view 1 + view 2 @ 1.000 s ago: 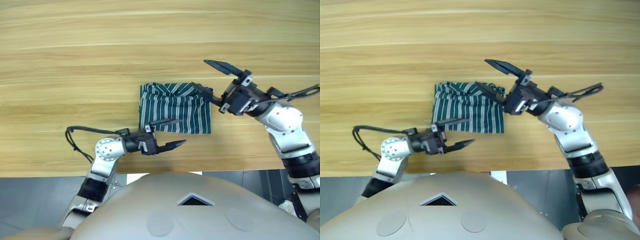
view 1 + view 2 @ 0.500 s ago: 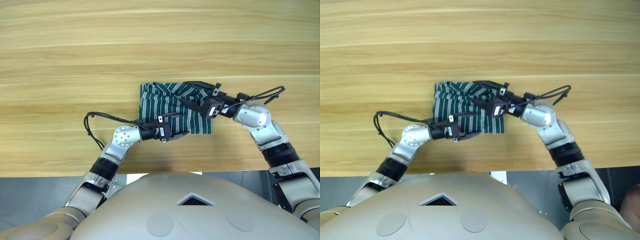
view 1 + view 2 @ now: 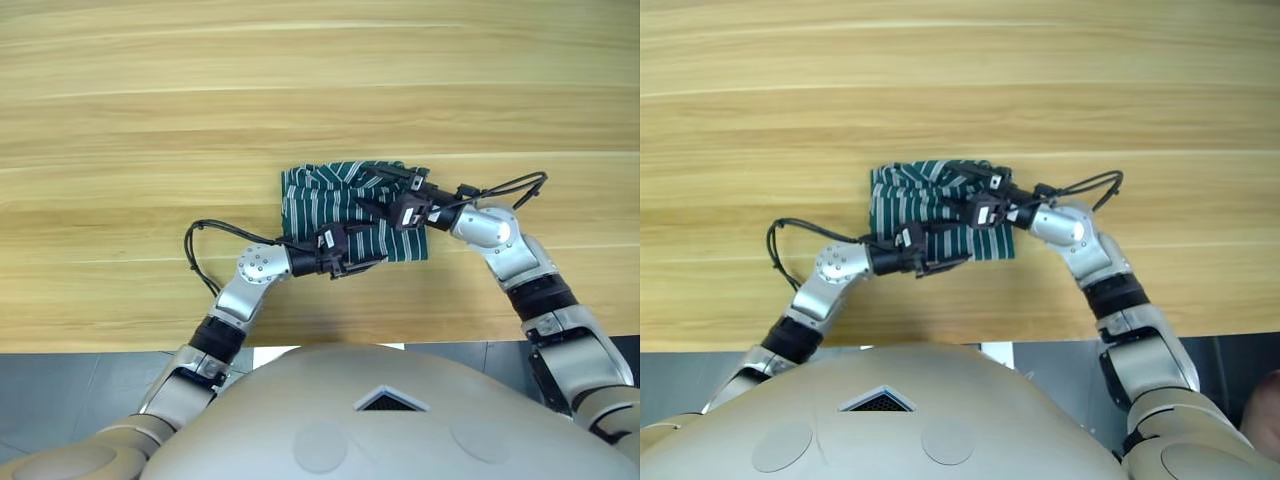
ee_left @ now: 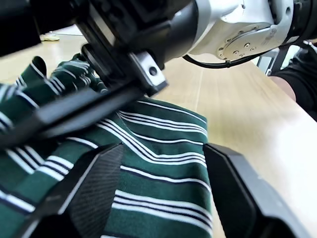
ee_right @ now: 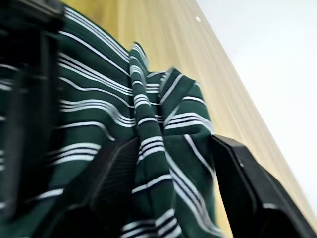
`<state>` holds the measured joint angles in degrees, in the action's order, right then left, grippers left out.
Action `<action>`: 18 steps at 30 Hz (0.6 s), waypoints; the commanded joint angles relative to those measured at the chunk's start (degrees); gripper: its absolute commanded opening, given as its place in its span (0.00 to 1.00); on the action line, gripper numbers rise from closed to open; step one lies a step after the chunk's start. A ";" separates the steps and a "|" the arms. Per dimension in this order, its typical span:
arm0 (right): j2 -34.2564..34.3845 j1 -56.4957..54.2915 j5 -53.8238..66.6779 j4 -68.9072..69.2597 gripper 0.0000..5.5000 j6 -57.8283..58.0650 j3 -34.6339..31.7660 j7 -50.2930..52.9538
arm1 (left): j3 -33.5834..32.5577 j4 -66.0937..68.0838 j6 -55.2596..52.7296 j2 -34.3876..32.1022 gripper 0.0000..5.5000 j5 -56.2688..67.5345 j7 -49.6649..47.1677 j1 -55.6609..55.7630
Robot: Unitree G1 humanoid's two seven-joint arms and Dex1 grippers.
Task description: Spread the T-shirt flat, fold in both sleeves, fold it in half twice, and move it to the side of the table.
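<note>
The T-shirt [image 3: 312, 200] is dark green with white stripes and lies folded into a small block on the wooden table [image 3: 300, 80], near its front edge. My left gripper [image 3: 358, 247] is at the shirt's near side, open, with its fingers [image 4: 94, 188] astride the striped cloth [image 4: 163, 163]. My right gripper [image 3: 375, 190] is over the shirt's far right part, open, and a raised fold of cloth [image 5: 158, 148] runs between its fingers [image 5: 242, 193]. The two grippers sit close together, and one right finger [image 4: 74, 111] lies on the cloth just ahead of the left one.
The table's front edge [image 3: 120, 350] runs close to the shirt, with dark floor [image 3: 60, 400] below it. Bare wood stretches far to the left, the right and the back. A black cable loop [image 3: 195, 250] hangs by my left forearm.
Both arms have closed in on the shirt. The right gripper came down from its raised spot to the right, and the left moved in from the near edge. The shirt's right side has bunched slightly.
</note>
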<state>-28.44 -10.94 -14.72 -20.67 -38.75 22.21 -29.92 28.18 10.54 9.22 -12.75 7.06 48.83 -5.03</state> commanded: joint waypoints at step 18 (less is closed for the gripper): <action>5.14 -10.88 -3.73 -14.77 0.47 -5.99 -5.36 16.07 | 3.51 3.59 -5.63 -2.15 0.54 -2.84 -2.35 -5.18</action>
<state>-23.30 -22.63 -23.27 -39.15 -43.01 19.30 -13.22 29.18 9.70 7.59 -12.31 8.07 46.66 -5.46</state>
